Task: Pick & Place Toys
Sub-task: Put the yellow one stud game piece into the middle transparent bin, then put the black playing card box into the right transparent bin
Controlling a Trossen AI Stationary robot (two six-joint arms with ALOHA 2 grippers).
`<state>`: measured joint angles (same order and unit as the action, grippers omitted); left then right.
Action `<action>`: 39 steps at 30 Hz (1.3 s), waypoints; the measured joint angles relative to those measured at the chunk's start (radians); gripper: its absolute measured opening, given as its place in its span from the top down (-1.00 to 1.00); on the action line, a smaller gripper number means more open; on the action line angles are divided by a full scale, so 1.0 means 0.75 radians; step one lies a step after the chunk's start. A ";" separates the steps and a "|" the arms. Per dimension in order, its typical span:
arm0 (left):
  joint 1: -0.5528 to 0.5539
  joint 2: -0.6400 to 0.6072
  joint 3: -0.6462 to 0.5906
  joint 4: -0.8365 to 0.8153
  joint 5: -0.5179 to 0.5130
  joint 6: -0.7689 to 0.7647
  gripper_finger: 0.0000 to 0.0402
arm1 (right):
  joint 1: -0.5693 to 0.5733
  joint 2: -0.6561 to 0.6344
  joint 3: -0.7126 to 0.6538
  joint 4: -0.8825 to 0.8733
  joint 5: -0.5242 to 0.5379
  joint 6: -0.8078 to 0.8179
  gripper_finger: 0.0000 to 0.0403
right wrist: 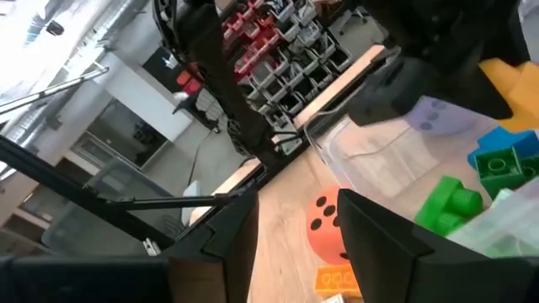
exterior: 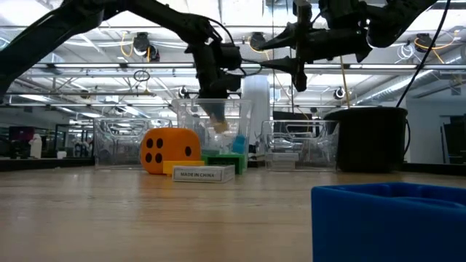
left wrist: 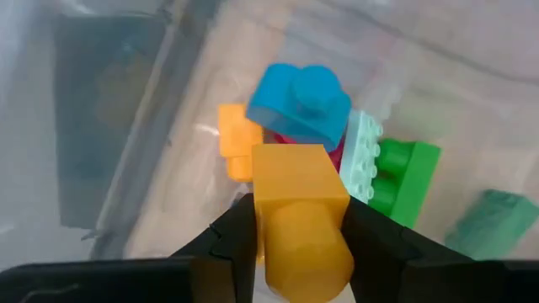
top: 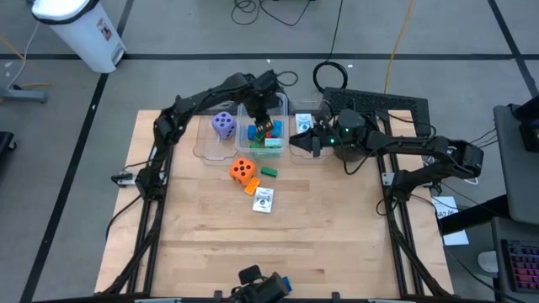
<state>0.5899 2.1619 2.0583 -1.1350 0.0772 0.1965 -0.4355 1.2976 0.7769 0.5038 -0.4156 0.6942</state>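
From above: three clear tubs sit in a row on the table (top: pixel 202 252). The left gripper (top: pixel 263 124) hangs over the middle tub (top: pixel 261 139), where several blocks are heaped just below its fingers. One purple die (top: pixel 223 124) sits in the left tub. Out on the wood, short of the fingers, lie one orange die (top: pixel 242 171), one green block (top: pixel 269 172), one small orange block (top: pixel 250 188) and one white card (top: pixel 264 200). The right gripper (top: pixel 305 139) hovers over the right tub (top: pixel 305 135), a white card-like item inside.

Table level now: the left gripper (exterior: pixel 217 109) dips into the middle tub (exterior: pixel 212 127); the orange die (exterior: pixel 170 151) and card (exterior: pixel 205 174) lie in front. One black pot (exterior: pixel 368 138) stands to the side.

Left wrist: the fingers (left wrist: pixel 232 252) are clamped on one orange-yellow block (left wrist: pixel 299 219), pinched squarely between them. Beyond the tips, in the tub: one blue block (left wrist: pixel 299 101), one orange (left wrist: pixel 236 139), one pale teal (left wrist: pixel 362 156), one green (left wrist: pixel 404 172), a sliver of red.

Right wrist: the right gripper's fingers (right wrist: pixel 383 231) stand parted, holding nothing. Past them show the orange die (right wrist: pixel 324 223), green blocks (right wrist: pixel 450 202) and the left arm.
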 joint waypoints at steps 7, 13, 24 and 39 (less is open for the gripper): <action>-0.005 0.093 -0.001 -0.040 0.000 0.010 0.32 | 0.040 0.000 0.000 -0.082 0.008 -0.012 0.23; -0.004 0.118 -0.002 -0.029 -0.002 0.011 0.31 | 0.099 0.000 0.000 -0.130 0.088 -0.050 0.23; 0.000 0.123 -0.002 -0.019 -0.001 0.001 0.27 | 0.138 0.000 -0.071 -0.130 0.141 -0.033 0.23; -0.022 0.086 0.009 -0.031 -0.131 -0.063 -0.32 | 0.175 0.000 -0.081 -0.067 0.133 0.001 0.23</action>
<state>0.5735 2.2267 2.0654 -1.1582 -0.0212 0.1493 -0.3044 1.2976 0.7158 0.4532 -0.3161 0.6950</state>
